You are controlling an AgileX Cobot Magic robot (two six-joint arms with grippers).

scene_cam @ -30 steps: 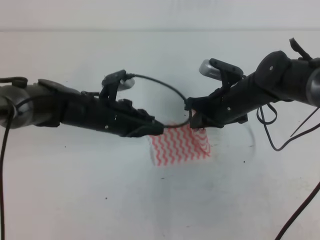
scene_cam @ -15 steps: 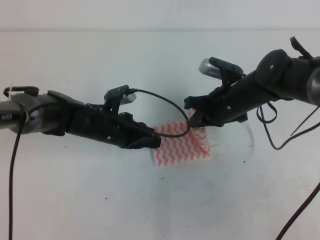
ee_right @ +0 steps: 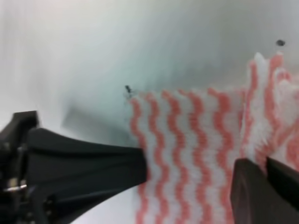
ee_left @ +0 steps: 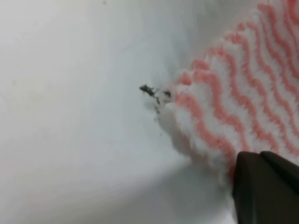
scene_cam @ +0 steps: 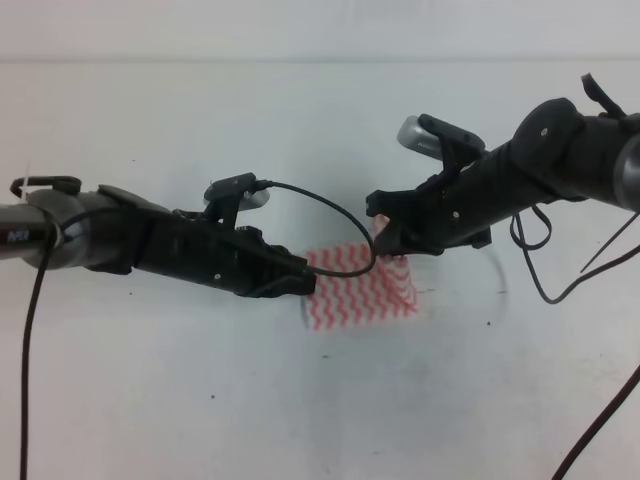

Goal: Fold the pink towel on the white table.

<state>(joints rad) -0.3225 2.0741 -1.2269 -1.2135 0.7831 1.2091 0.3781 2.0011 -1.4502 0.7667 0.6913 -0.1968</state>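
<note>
Overhead, the pink towel (scene_cam: pixel 362 286) lies near the middle of the white table (scene_cam: pixel 300 420) as a small, already compact rectangle, with both arms converging on it from opposite sides. The left gripper (scene_cam: pixel 300 283) sits low at the towel's left edge, and the right gripper (scene_cam: pixel 385 232) is at the far right corner — a placement that looks meant to take 2 edges at once for another fold. From this view I cannot tell how either pair of jaws stands.

Next, the left wrist view shows a fuzzy corner of the towel (ee_left: pixel 219 116) resting on the table (ee_left: pixel 70 116), a few dark specks (ee_left: pixel 150 90) just beside it. Only a dark tip of the left gripper (ee_left: pixel 266 186) shows at the lower right, touching the cloth's edge; whether it pinches is not visible.

Finally, the right wrist view shows the towel (ee_right: pixel 187 149) flat across most of its width but bunched and raised at the right — likely lifted by the right gripper (ee_right: pixel 261 186), whose tip overlaps that ridge. Its closure is hidden. The left gripper (ee_right: pixel 93 163) lies at the opposite edge.
</note>
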